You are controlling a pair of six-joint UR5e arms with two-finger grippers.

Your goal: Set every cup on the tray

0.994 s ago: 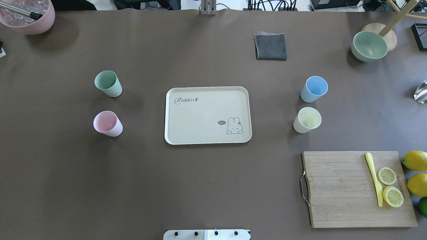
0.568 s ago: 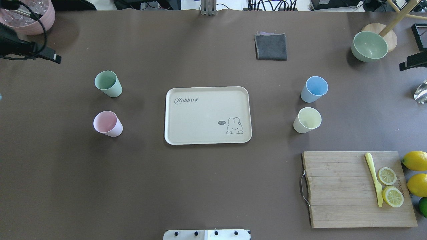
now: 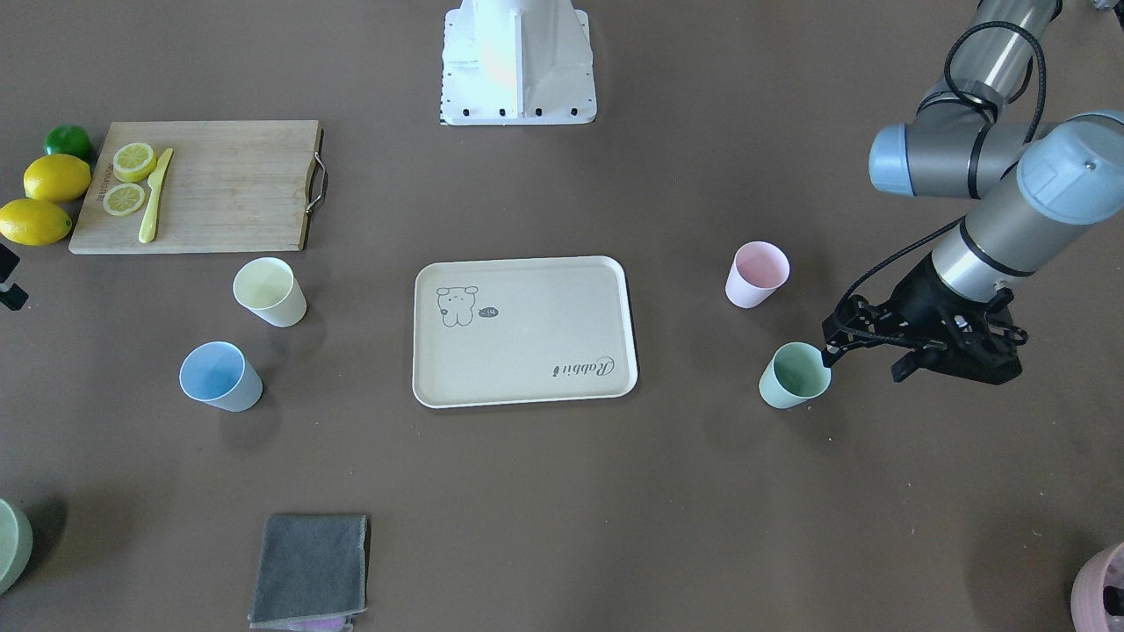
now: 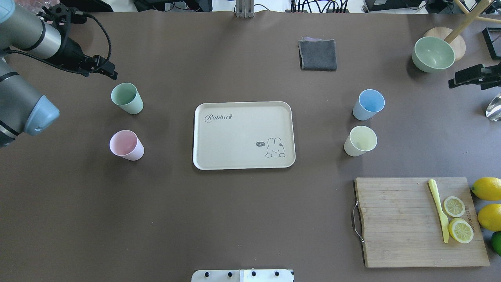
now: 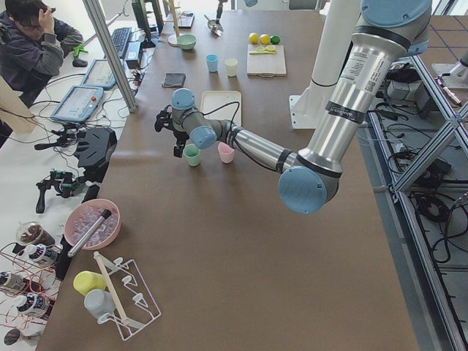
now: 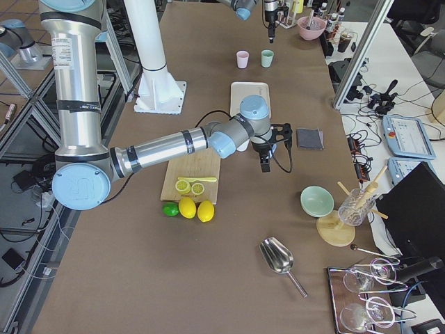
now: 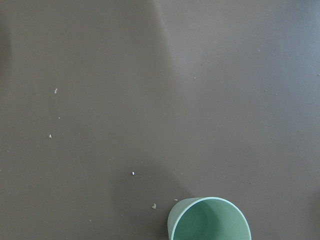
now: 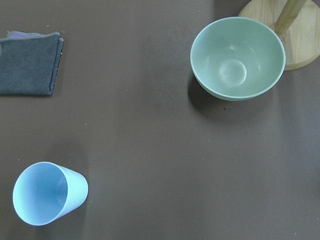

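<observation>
Cream rectangular rabbit-print tray (image 4: pixel 235 137) mid brown surface (image 4: pixel 242 219). Upright on surface, off tray: mint green tumbler (image 4: pixel 127 98) and pink tumbler (image 4: pixel 126 145) on robot's left; light blue tumbler (image 4: pixel 368 104) and pale yellow tumbler (image 4: pixel 360 140) on right. Near mint green tumbler, not touching: left gripper (image 4: pixel 109 71). Beyond light blue tumbler: right gripper (image 4: pixel 458 81). Fingers apart or together: wide apart, both grippers.

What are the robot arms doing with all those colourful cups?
The robot is meant to put four cups on the cream tray, but none is on it yet. The mint green cup and pink cup stand on the table on one side of the tray, the blue cup and yellow cup on the other. The left gripper hovers close to the mint green cup without holding it. The right gripper is near the blue cup, holding nothing.
</observation>
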